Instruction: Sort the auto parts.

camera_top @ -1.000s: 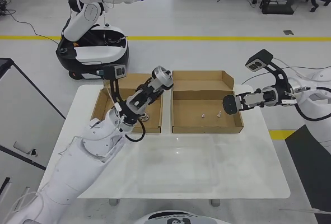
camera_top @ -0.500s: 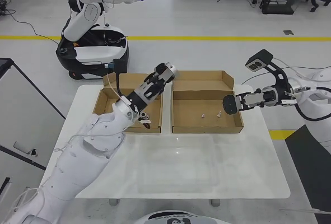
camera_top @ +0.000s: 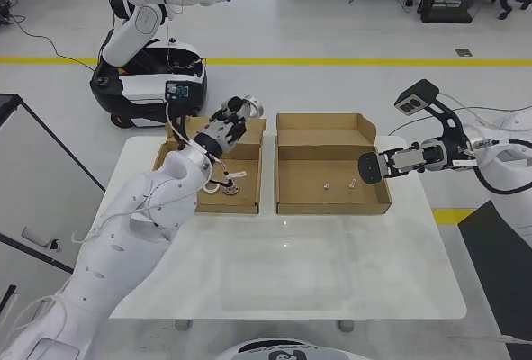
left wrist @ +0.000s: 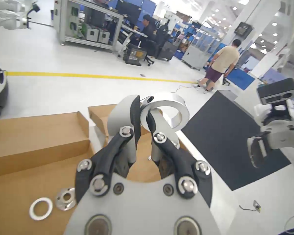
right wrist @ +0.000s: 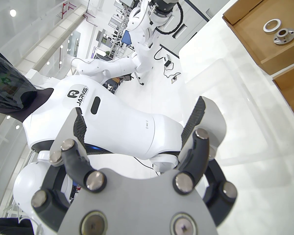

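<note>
My left gripper (camera_top: 234,112) is shut on a silver metal ring (camera_top: 247,106), held in the air over the back edge of the left cardboard box (camera_top: 177,160). The left wrist view shows the ring (left wrist: 164,112) pinched by its wall between the fingers (left wrist: 135,113). A steel flange (camera_top: 229,187) and a flat washer (camera_top: 212,186) lie on that box's floor. The right cardboard box (camera_top: 330,209) holds two small bolts (camera_top: 326,187). My right gripper (camera_top: 370,168) stands open and empty at this box's right end, its pads (right wrist: 199,114) wide apart.
The white table (camera_top: 338,270) spreads bare in front of both boxes. Another robot's base (camera_top: 148,85) stands on the floor behind the table's left corner. A black mat (camera_top: 509,261) lies on the floor to the right.
My left gripper has carried the ring leftwards and back, from the gap between the two boxes to above the left box's rear edge. The right arm has kept still.
</note>
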You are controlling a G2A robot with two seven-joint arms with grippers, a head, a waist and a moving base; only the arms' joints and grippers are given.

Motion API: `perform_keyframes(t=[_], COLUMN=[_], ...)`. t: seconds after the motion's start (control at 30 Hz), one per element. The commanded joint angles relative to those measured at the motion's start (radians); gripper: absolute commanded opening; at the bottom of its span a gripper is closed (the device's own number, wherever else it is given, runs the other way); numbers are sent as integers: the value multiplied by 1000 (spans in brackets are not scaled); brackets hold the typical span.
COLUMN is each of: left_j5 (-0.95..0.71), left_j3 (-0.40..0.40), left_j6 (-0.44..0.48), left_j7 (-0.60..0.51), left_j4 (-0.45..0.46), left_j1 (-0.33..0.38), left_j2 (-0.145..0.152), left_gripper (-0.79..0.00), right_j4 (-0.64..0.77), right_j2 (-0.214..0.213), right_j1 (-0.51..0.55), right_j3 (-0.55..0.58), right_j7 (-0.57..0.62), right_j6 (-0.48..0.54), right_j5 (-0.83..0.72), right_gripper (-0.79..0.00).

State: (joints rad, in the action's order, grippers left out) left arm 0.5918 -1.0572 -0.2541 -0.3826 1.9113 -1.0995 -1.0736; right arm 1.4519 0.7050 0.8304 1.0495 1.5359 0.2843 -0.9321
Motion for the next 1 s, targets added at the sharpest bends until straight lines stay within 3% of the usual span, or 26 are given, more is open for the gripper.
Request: perform_keyframes(t=[0.0,0.23,0.7,0.83,0.97], left_j5=[29,69,77,116,237], left_j3=[-11,-42,-43,-16,68], left_j6=[-25,-111,-136,-251,-356], left_j7=[-41,-162,-154,-229,-355], left_j4=[3,5,-9,-67,-145], left_j1=[-4,-14,-20,33,121], left_j2=[2,5,2,-9,-24], left_gripper=[-785,-785,-785,-785,-785], right_j4=[0,0,0,0,0], right_j2=[0,0,0,0,0], right_j1=[0,0,0,0,0], right_j3=[0,0,0,0,0], right_j7=[0,0,0,0,0], right_j6=[0,0,0,0,0], right_j5=[0,0,0,0,0], right_gripper=[0,0,0,0,0])
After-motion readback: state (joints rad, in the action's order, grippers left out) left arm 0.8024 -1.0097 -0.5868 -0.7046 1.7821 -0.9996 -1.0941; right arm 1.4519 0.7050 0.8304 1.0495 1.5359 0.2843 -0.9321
